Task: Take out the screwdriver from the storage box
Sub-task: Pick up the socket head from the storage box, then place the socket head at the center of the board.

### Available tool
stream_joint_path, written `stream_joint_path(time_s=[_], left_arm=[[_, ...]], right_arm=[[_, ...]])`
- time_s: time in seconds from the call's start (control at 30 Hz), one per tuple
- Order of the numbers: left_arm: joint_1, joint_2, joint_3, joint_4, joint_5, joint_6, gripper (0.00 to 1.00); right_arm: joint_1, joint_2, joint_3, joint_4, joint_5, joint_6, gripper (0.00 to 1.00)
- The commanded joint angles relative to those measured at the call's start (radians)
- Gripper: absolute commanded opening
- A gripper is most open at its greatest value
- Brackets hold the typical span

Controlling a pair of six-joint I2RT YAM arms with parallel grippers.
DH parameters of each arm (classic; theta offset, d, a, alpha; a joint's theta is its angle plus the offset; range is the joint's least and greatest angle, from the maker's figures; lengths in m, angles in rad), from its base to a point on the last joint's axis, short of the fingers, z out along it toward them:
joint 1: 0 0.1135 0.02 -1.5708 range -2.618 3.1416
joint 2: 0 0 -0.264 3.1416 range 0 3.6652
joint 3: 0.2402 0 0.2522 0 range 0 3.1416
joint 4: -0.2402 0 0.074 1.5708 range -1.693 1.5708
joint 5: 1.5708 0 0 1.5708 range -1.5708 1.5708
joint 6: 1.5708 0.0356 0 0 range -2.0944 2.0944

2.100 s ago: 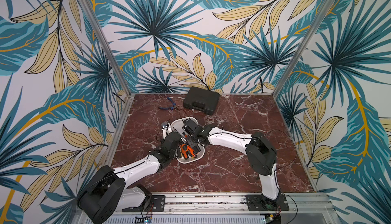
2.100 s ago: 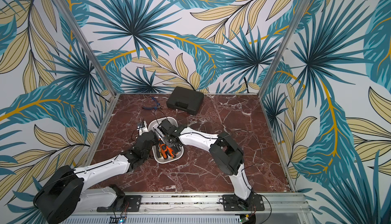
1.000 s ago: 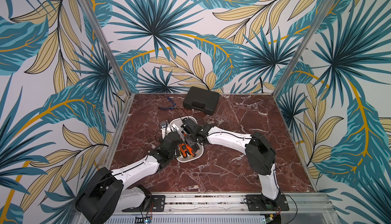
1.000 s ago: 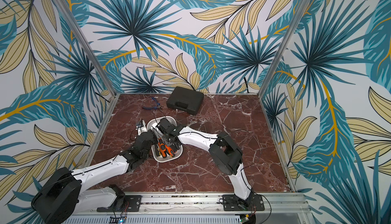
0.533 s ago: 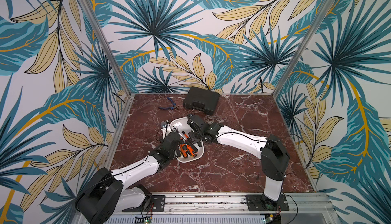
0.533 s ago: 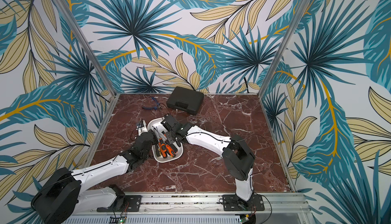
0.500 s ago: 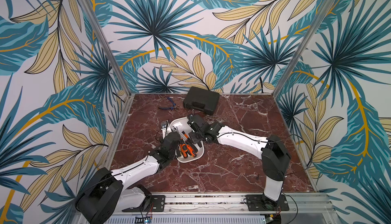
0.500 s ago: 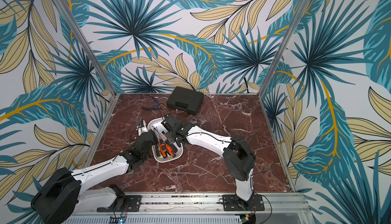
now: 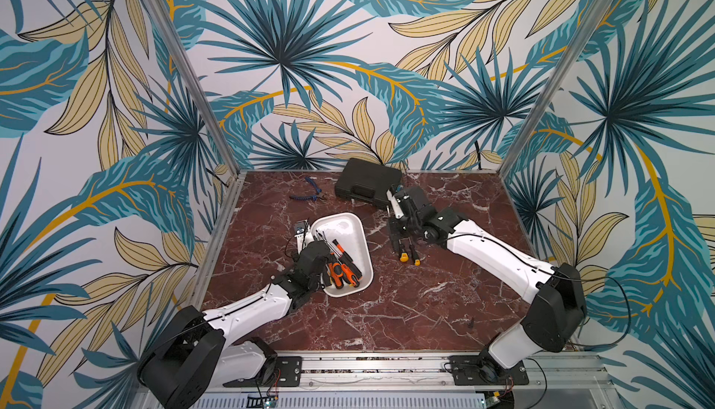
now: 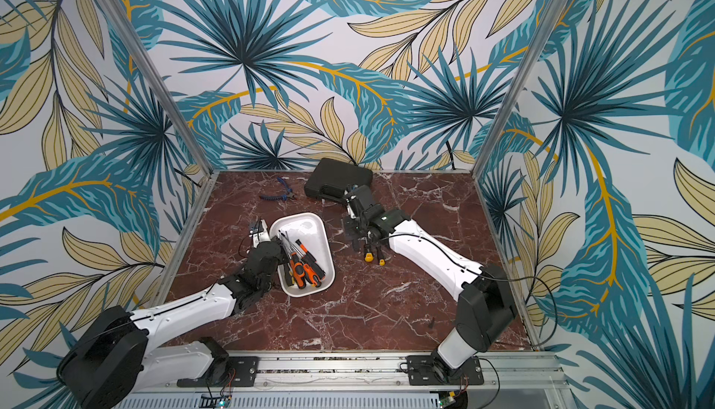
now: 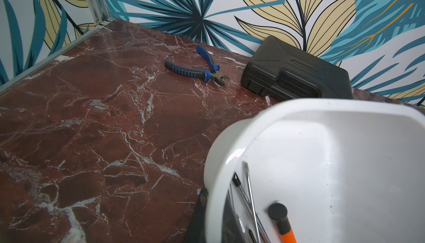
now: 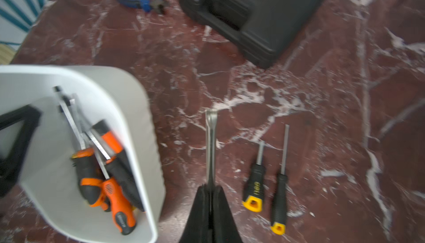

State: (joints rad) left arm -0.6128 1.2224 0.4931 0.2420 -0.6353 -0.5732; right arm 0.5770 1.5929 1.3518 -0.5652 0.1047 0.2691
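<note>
Screwdriver [image 12: 210,147] hangs clear of the storage box [image 12: 145,120] — right gripper [image 12: 209,187] clamped on its shaft, left gripper [image 11: 215,209] clamped on the rim — seemingly only set-down left.

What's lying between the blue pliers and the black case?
Nothing. Bare table separates the pliers from the case, seen best in the left wrist view and also in both top views.

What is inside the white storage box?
In the storage box, several orange-and-black screwdrivers lie piled at the near end; the far end is bare. The left pincer, clamped on the rim, and the pile itself cover what lies beneath, so the count is unsure.
</note>
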Motion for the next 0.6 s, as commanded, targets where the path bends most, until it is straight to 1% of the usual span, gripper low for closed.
stream_joint_path(time_s=[0.0, 0.13, 0.23, 0.33, 0.57], left_arm=[[-0.002, -0.023, -0.007, 0.075, -0.009, -0.015, 0.00], [-0.002, -0.018, -0.010, 0.081, -0.005, -0.023, 0.00], [-0.002, -0.020, -0.013, 0.082, -0.005, -0.024, 0.00], [-0.002, -0.025, -0.014, 0.079, -0.008, -0.021, 0.00], [-0.002, -0.043, -0.024, 0.074, -0.014, -0.020, 0.00]], right_arm=[[-0.097, -0.001, -0.040, -0.115, -0.047, -0.014, 0.00], [-0.212, 0.073, -0.024, -0.169, -0.106, -0.045, 0.00], [-0.269, 0.140, -0.009, -0.176, -0.140, -0.053, 0.00], [-0.303, 0.210, 0.025, -0.188, -0.162, -0.070, 0.00], [-0.331, 0.369, 0.142, -0.252, -0.186, -0.112, 0.00]])
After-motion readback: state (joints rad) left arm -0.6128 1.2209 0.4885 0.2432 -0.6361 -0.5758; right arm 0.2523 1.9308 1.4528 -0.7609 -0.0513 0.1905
